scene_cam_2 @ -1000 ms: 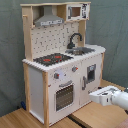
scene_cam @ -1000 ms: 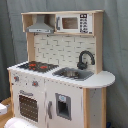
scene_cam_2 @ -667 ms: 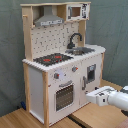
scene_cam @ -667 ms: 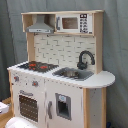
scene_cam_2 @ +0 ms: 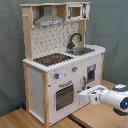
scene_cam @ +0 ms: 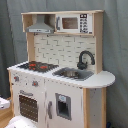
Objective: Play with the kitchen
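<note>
No legible text, labels or numbers in either exterior view. Microwave point(scene_cam: 73, 23) keypad at the kitchen point(scene_cam: 60, 75) top, 1 o'clock, shows only unreadable blobs.

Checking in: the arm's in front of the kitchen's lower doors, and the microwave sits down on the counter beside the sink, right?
Not quite. The microwave sits on the top shelf beside the grey hood, as both exterior views show. The arm is indeed in front of the kitchen's lower doors.
</note>
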`<state>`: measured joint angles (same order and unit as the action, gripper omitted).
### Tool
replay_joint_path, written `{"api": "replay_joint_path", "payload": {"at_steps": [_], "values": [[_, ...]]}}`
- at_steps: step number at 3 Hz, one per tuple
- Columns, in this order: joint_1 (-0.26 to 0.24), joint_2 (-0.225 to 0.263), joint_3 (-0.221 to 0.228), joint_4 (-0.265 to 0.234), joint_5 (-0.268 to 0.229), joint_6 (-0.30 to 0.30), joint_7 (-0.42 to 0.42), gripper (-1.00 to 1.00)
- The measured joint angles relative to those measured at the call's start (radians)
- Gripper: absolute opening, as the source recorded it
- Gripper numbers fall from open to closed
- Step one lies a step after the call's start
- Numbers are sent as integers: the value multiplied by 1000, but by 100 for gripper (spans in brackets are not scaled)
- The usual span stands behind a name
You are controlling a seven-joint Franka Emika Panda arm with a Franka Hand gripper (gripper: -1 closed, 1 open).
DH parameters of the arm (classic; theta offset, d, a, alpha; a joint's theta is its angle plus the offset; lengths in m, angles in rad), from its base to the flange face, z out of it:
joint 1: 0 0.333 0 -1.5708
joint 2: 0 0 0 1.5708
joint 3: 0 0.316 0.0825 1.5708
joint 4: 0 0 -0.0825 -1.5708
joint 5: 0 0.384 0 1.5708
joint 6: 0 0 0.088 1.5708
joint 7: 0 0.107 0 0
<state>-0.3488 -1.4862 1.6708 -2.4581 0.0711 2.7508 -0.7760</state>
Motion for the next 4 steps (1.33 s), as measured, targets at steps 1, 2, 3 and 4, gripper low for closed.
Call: {"api": "replay_joint_path", "payload": {"at_steps": [1, 2, 3, 4], "values": [[-41, -2, -73, 42, -4, 24, -30, 100], [-85, -2, -124, 45, -9, 39, -103, 100], [-155, -3, -112, 48, -17, 110, -104, 100], [-231, -3, -112, 72, -26, 186, -107, 100]]}}
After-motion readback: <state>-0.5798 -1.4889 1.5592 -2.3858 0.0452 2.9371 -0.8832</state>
